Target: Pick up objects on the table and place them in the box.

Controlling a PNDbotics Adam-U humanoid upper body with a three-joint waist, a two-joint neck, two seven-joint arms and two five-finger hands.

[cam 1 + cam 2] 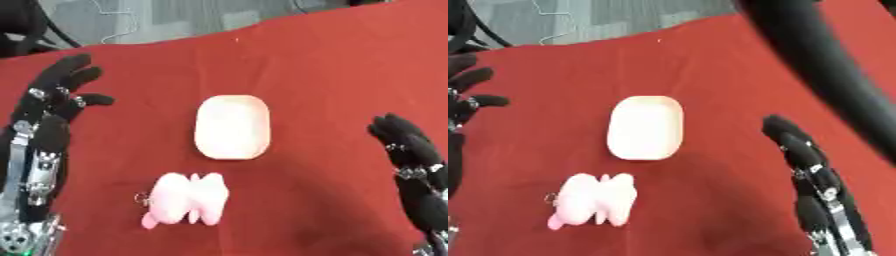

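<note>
nearest us, we are seeing the pink plush toy [185, 198] lying on the red tablecloth [324, 65], a small ring at its left side. just beyond it, the cream rounded-square box [232, 127] is sitting at mid-table, apart from the toy. our right hand [800, 150] is hovering at the lower right, fingers straight, grasping nothing. our left hand [54, 102] is hanging at the left, fingers spread and released, well apart from both.

Black robot hands with silver joints

The left hand [52, 107] and right hand [811, 172] have black padded fingers with silver metal links and small screws; the left forearm is bare silver metal.
</note>
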